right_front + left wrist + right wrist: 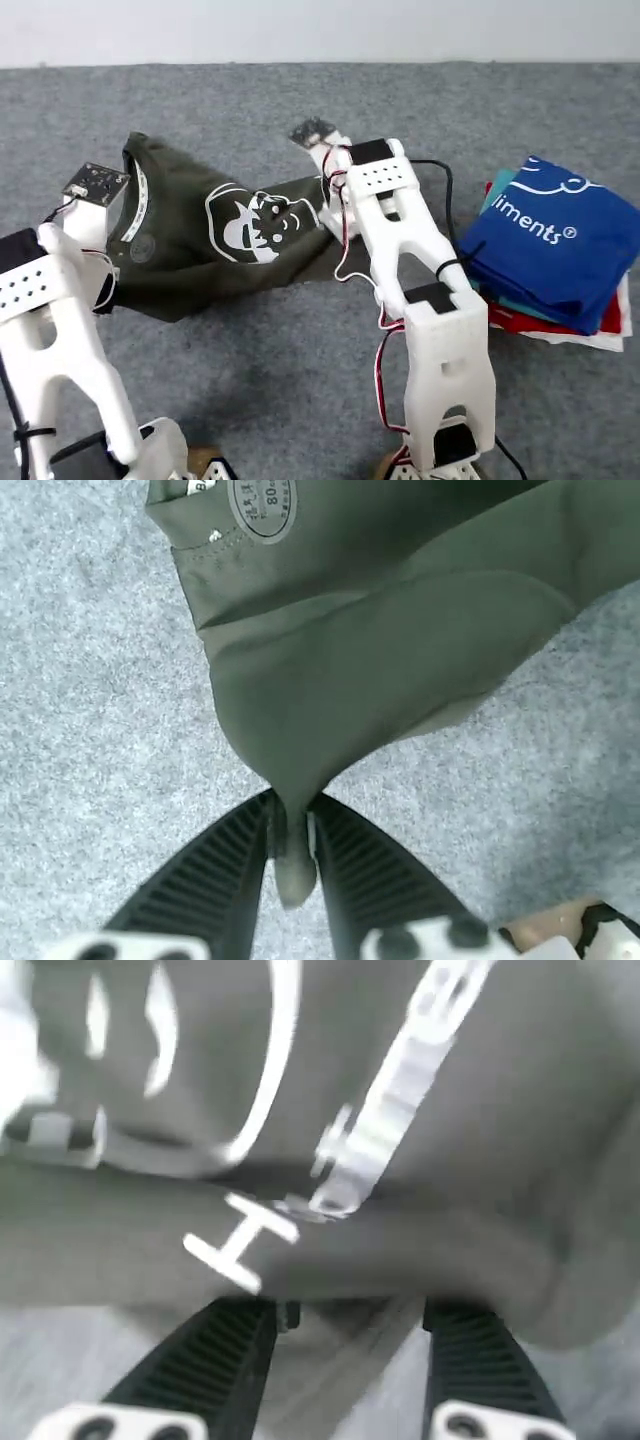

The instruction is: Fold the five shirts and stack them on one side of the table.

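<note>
1. The olive shirt (200, 240) lies crumpled on the grey bench (300, 380) between the two arms, printed front up. It is judged to be the last one to fold, since a stack of folded shirts (560, 240) is already set at the right side of the bench.
2. The left end effector (293, 810) is clenched on a point of the shirt's edge, on the side of the collar label (262, 495). This pinch should be held firmly, because only a narrow tip of cloth is caught between the jaws.
3. The right end effector (350, 1310) is spread open, with a fold of the shirt lying between and ahead of its jaws. Whether the cloth is touched cannot be told. A full fold, not a single layer, should be closed on before any pull is made.
4. Both grips should then be raised together and level, so that the cloth is drawn taut and no wrinkles are folded in.
5. The fold should be laid down slowly, with edges matched, apart from the stack.
</note>
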`<state>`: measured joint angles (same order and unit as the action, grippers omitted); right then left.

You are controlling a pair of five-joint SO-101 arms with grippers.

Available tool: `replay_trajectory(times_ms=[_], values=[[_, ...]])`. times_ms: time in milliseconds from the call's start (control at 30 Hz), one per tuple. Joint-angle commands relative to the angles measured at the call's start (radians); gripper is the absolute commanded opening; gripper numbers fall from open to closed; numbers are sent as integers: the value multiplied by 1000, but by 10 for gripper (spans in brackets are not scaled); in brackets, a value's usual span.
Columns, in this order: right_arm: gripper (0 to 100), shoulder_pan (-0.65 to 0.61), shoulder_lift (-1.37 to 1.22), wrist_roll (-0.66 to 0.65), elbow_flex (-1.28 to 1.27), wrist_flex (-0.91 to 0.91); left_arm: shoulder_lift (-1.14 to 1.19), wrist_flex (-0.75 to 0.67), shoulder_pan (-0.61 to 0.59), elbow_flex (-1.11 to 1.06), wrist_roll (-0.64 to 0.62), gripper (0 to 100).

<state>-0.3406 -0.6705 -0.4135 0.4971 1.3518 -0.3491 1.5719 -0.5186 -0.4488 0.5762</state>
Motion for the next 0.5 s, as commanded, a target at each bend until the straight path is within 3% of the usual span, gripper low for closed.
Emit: replay_trajectory(times_ms=[0,267,467], values=[[212,13,-38,3,127,-82,-38,-18,-5,5,-3,13],[129,12,-163,3,411,-77,-38,-23,0,4,-3,13],[130,12,-165,3,571,140,-38,-25,0,5,-3,13]])
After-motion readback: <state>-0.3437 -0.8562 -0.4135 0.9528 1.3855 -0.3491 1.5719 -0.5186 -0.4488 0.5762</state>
